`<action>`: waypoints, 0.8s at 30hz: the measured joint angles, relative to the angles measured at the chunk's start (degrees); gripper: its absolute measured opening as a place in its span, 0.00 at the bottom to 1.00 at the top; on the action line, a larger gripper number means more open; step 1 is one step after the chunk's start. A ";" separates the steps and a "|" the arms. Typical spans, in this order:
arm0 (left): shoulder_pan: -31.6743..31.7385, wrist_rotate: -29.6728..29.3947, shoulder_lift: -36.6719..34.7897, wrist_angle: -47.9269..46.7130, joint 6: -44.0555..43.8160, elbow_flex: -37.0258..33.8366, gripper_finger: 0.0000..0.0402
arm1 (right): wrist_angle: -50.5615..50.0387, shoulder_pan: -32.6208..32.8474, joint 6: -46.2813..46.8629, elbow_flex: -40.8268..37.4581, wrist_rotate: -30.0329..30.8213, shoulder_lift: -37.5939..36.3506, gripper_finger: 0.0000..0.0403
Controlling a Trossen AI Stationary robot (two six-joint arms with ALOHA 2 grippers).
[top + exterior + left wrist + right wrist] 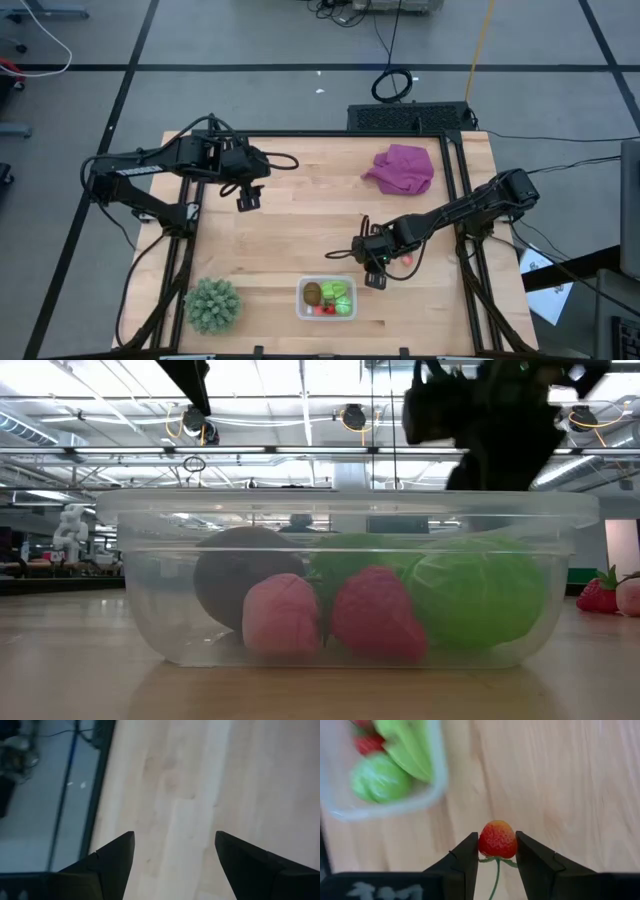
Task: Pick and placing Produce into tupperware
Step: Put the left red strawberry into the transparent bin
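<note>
The clear tupperware (327, 299) stands near the table's near edge and holds a brown kiwi (235, 575), two light-green pieces (470, 595) and red strawberries (375, 615). My right gripper (375, 277) hovers just right of it, shut on a strawberry (497, 839); the tupperware's corner (427, 795) shows beyond the fingers in the right wrist view. More strawberries (405, 262) (598, 595) lie on the table to the right. My left gripper (248, 198) hangs open over bare wood at the table's far left. My right gripper pinches the strawberry's red body (490, 842) between its two fingers (467, 852), one on each side. The fingers point down from above. The fruit is lifted clear of the table, and its green stem (496, 870) runs back between the fingers.
A spiky dark-green plant (212, 304) sits left of the tupperware at the near edge. A purple cloth (401, 168) lies crumpled at the far right. Bare wood (300, 230) spreads between the two arms.
</note>
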 joint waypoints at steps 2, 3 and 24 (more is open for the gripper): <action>0.25 -1.62 0.00 -0.90 0.00 0.00 0.70 | 1.21 0.00 -0.16 1.38 0.00 0.00 0.28; 0.47 -1.97 0.00 -1.24 -0.02 0.00 0.70 | 2.01 0.00 -0.20 2.00 0.00 0.00 0.28; 1.51 -2.03 0.00 -1.38 1.14 0.00 0.70 | 19.04 3.78 2.90 2.85 -2.62 1.86 0.28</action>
